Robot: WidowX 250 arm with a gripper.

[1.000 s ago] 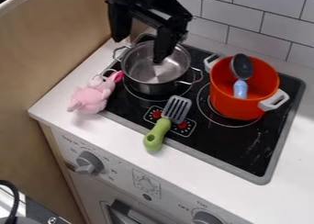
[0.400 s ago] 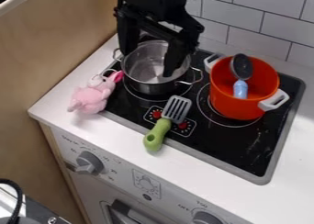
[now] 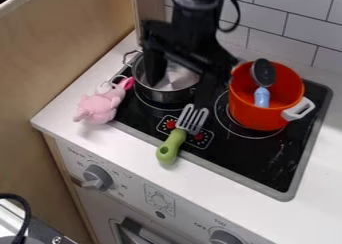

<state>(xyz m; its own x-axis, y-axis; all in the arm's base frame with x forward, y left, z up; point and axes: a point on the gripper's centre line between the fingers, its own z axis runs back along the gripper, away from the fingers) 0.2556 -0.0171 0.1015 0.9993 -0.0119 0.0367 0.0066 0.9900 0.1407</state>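
A black robot gripper (image 3: pixel 180 93) hangs down from the top edge of the picture, just above the upper left of a toy stove. Its two fingers stand wide apart, with nothing between them that I can make out. One finger hangs over the opening of a shiny metal pot (image 3: pixel 165 96); the other is by the pot's right side, close to the head of a spatula. Whether either finger touches anything, I cannot tell.

The metal pot is upright, left of the upper middle, on a ring of the black cooktop (image 3: pixel 267 160), whose flat surface seems to keep it level. The spatula (image 3: pixel 172 145), with a grey slotted head and green handle, lies near the centre. Its head is on the cooktop and its handle crosses the front edge onto the white counter (image 3: pixel 127 148), perhaps so that it is easy to grasp.

Right of centre, an orange pot (image 3: pixel 257 117) stands on another ring. A ladle (image 3: pixel 262 73) is in it, blue handle down and dark bowl up, probably propped by the pot's wall. At the left, a pink plush rabbit (image 3: pixel 98 109) slumps at the counter's edge, its ear close beside the metal pot.
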